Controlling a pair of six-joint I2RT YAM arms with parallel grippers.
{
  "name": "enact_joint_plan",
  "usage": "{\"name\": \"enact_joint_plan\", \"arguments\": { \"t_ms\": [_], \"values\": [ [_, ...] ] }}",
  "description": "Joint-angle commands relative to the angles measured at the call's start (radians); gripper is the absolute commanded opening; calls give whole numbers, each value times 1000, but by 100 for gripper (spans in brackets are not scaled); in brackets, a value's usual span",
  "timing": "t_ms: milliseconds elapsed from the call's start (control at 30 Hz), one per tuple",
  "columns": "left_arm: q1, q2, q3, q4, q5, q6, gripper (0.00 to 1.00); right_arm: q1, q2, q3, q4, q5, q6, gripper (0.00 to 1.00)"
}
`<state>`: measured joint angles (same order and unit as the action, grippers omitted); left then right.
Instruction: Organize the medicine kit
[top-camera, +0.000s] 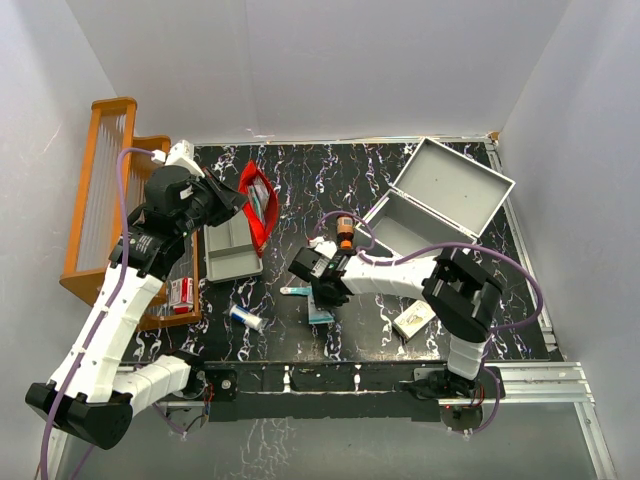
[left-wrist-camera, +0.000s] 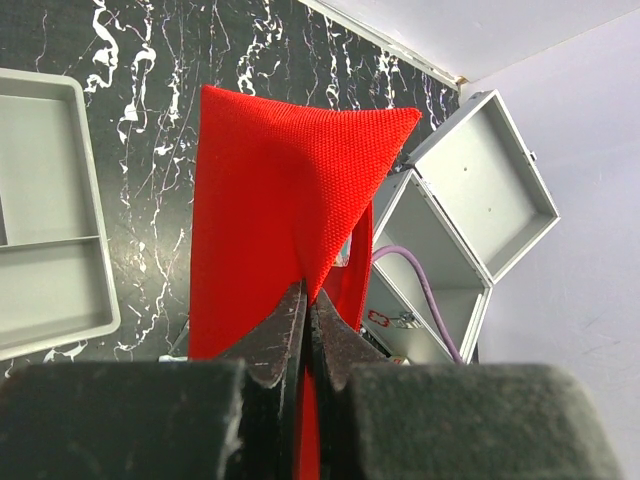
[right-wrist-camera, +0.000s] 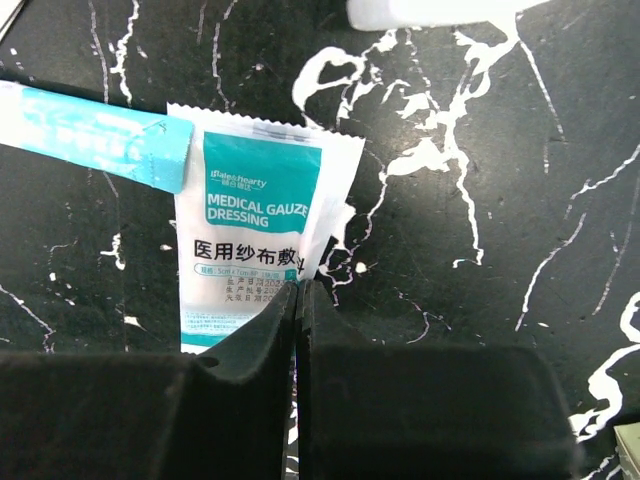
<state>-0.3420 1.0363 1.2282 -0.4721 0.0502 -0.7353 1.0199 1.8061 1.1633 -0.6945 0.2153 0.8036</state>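
medicine kit (top-camera: 440, 205) sits open at the far right corner of the tabletop (top-camera: 300, 170), lid thrown back toward the right edge, base nearer the middle. in the left wrist view the kit (left-wrist-camera: 470, 230) shows both grey halves, w/ a purple cable crossing the base. left gripper (top-camera: 232, 200) is up off the tabletop near the far left, jaws clamped tight (left-wrist-camera: 305, 300) on a fold of the red pouch (left-wrist-camera: 270, 200), which hangs lifted (top-camera: 258, 205) over the far end of the grey tray (top-camera: 232, 250). right gripper (top-camera: 320, 300) is down at mid tabletop toward the near edge, jaws closed (right-wrist-camera: 298, 290) on the corner of a gauze packet (right-wrist-camera: 255, 240) that lies flat. blue sachet (right-wrist-camera: 95, 135) overlaps the packet's top corner. brown bottle (top-camera: 344, 232) stands btwn the right arm and the kit base. white box (top-camera: 413, 318) lies near the near edge on the right, white tube (top-camera: 246, 317) near the near edge on the left. wooden rack (top-camera: 100, 200) stands along the left edge.
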Motion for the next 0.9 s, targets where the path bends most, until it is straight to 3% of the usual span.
{"name": "enact_joint_plan", "arguments": {
  "t_ms": [0,367,633,867],
  "values": [
    [7,-22,2,29,10,1,0,-3,-49,-15,-51,90,29,0],
    [8,-2,-108,77,25,37,0,-5,-318,-147,-35,214,89,0],
    [7,22,-310,362,293,-50,0,-5,-554,-256,55,312,144,0],
    [0,45,-526,691,463,-321,0,-5,-719,-280,151,341,166,0]
  ]
}}
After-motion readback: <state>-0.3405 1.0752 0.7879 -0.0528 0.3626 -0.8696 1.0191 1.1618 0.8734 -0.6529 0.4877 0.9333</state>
